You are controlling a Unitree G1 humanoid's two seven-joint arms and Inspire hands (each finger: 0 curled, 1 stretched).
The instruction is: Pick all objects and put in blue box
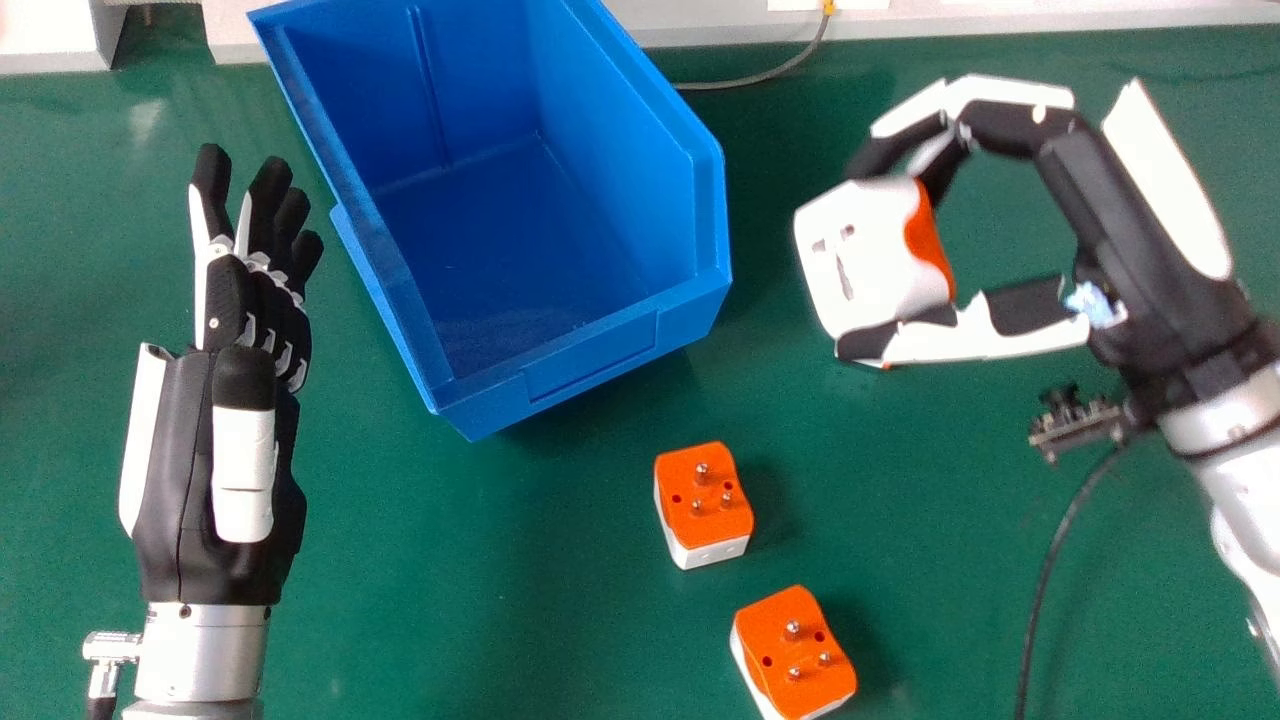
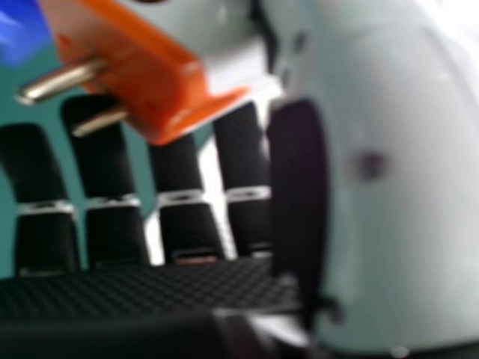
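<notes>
While two three-pin plug adapters [image 1: 708,510] lie near the blue bin [image 1: 592,368], right hand [image 1: 1130,220] pinches a third adapter [image 1: 868,255]; left hand's [image 1: 258,310] fingers extended.

Blue box [image 1: 592,362] on a green table [image 1: 400,600]. Near-left adapter [image 1: 708,522], near-right adapter [image 1: 780,682] and far adapter [image 1: 885,280]: orange and white, with silver pins. Left hand [image 1: 178,470] and right hand [image 1: 1135,255]: black and white, the latter's palm [image 2: 150,288] crosshatched black.

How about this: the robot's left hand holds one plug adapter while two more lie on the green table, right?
Not quite: the head view shows the right hand holding one plug adapter while two more adapters lie on the green table.
</notes>
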